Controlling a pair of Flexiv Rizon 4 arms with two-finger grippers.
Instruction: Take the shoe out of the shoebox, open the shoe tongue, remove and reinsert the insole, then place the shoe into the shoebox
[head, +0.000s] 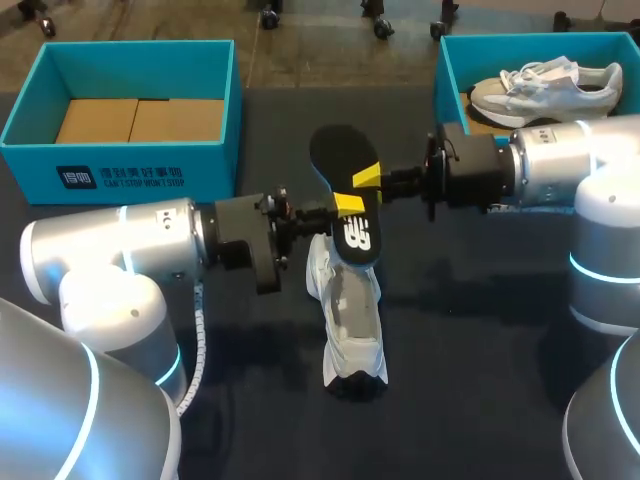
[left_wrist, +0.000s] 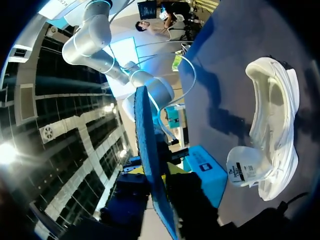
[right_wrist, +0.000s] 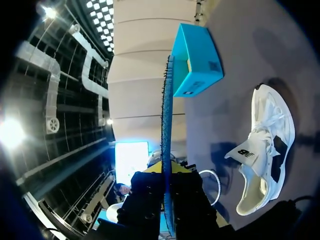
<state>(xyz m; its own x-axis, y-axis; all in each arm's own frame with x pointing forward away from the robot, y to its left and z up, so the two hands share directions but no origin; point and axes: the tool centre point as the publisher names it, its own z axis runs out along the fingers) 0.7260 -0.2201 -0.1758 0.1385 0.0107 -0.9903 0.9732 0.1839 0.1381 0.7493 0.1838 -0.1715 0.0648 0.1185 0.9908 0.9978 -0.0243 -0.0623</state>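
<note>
two teal shoeboxes, left shoebox (head: 130, 165) with cardboard (head: 140, 120) inside, left gripper (head: 340, 207) clamped on one black insole (head: 345, 160) held above the table (head: 480, 380), one white shoe (head: 352, 320) lying on the table under it, right gripper (head: 372, 178) clamped on the same insole, right shoebox (head: 450, 80) holding a second white shoe (head: 545, 88)

Desk (head: 470, 420) on my feed: dark navy top, matte, plain, fills nearly the whole head view up to its far edge. Soft-edged shadows lie across the middle and toward the near side. Light on it is even. Both wrist views show the same dark surface, with darker shadow patches.
</note>
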